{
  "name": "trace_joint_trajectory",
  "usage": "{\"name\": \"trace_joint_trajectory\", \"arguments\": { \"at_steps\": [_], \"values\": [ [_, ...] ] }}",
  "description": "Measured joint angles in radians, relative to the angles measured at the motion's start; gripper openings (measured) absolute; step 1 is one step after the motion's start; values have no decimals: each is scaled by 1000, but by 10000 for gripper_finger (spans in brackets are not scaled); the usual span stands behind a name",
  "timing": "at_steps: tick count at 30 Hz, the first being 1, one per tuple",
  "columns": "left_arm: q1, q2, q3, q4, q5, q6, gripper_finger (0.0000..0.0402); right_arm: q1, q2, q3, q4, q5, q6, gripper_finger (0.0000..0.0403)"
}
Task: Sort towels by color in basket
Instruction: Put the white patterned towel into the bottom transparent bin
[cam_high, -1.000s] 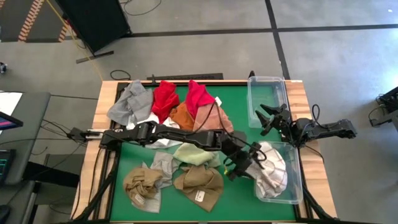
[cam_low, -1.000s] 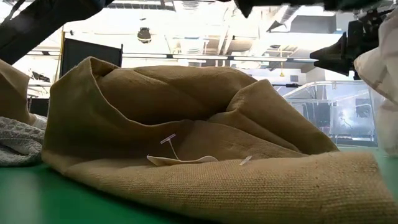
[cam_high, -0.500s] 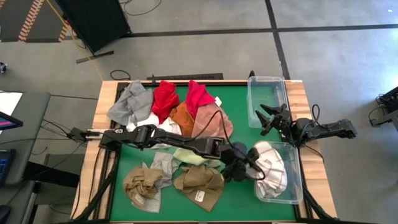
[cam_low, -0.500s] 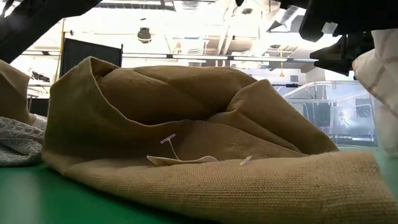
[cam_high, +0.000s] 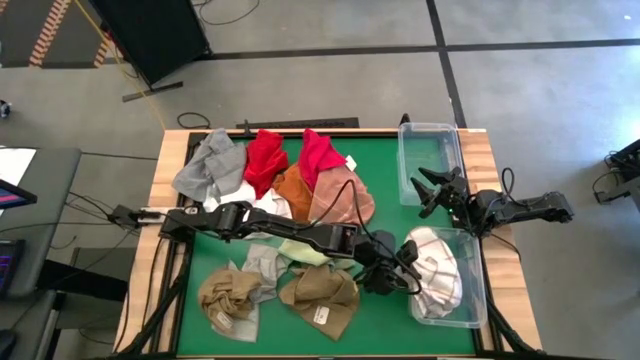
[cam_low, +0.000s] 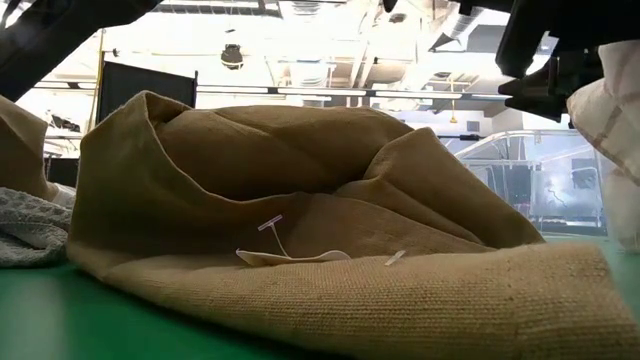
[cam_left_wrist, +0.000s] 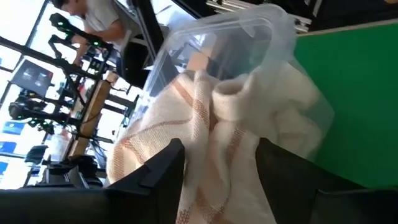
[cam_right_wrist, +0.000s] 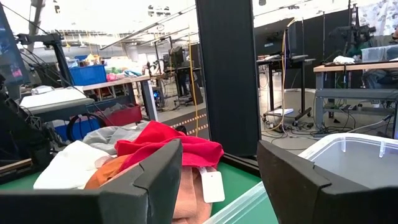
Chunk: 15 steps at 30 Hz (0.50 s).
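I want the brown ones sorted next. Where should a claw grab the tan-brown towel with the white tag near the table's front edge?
Judging by its pose, come straight down on the tan-brown towel and pinch the raised fold along its top ridge. It lies crumpled and humped, so that ridge offers loose cloth, clear of the white tag.

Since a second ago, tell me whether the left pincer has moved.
Yes. The left pincer has dipped slightly and turned beside the near bin, at the white checked towel hanging over its rim.

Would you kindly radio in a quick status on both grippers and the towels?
Left gripper at white-checked towel in near bin, jaws straddling it. Right gripper open, idle beside far bin. Nothing in the way.
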<state>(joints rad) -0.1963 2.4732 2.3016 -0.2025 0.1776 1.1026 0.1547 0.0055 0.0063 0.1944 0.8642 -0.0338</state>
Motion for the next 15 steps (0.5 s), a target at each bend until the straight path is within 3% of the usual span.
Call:
{"name": "trace_joint_trajectory", "arguments": {
  "at_steps": [6,11,15],
  "values": [
    [-2,26,1,-16,-19,53,151,0,0,0,0,0,0,237],
    [-15,47,2,52,-105,65,129,0,0,0,-4,0,0,237],
    [-16,49,0,98,-108,60,109,0,0,0,-6,0,0,237]
  ]
}}
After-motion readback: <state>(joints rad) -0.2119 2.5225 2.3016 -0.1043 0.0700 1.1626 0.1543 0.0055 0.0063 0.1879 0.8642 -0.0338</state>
